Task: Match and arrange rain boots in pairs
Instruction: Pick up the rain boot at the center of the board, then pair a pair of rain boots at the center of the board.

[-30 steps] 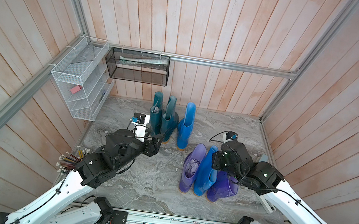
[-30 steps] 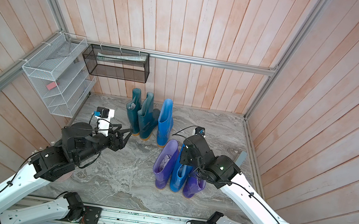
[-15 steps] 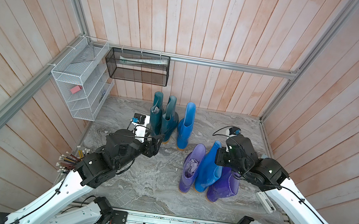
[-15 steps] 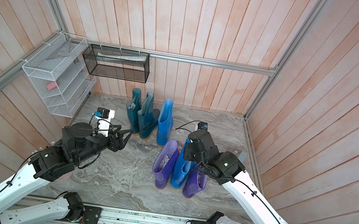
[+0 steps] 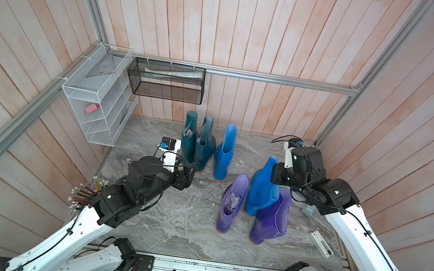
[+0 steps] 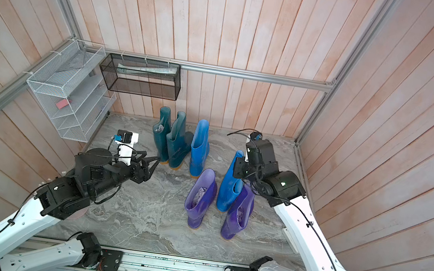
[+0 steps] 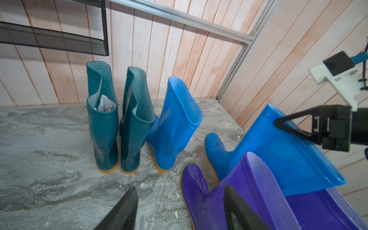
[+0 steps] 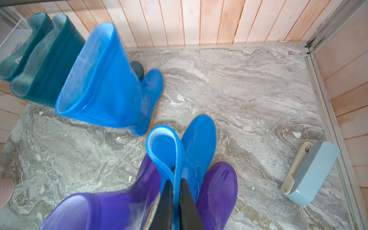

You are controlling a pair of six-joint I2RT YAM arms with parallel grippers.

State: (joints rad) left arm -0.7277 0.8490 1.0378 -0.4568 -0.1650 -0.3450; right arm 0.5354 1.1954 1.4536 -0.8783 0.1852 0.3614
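Between the fingers of the right hand (image 8: 176, 182), the top edge of a bright blue boot (image 8: 199, 143) was found clamped, the jaws being pressed together on the thin rubber wall. That boot was seen tilted beneath the hand, its toe pointed away from the wrist; whether its sole rested on the counter (image 5: 166, 222) could not be told. Close on either side of it, below the same hand, two purple boots were stood: a stuffed purple boot (image 5: 231, 203), holding grey paper, on the side toward the left hand, and a second purple boot (image 5: 270, 221) on the far side. The left hand (image 6: 153, 156) was held low over the counter with its fingers spread apart and nothing between them. Just ahead of its fingertips two dark teal boots (image 5: 203, 147) were stood upright side by side, one with paper inside. Beside them, on the side toward the right hand, the other bright blue boot (image 5: 223, 155) was stood upright, apart from its mate.
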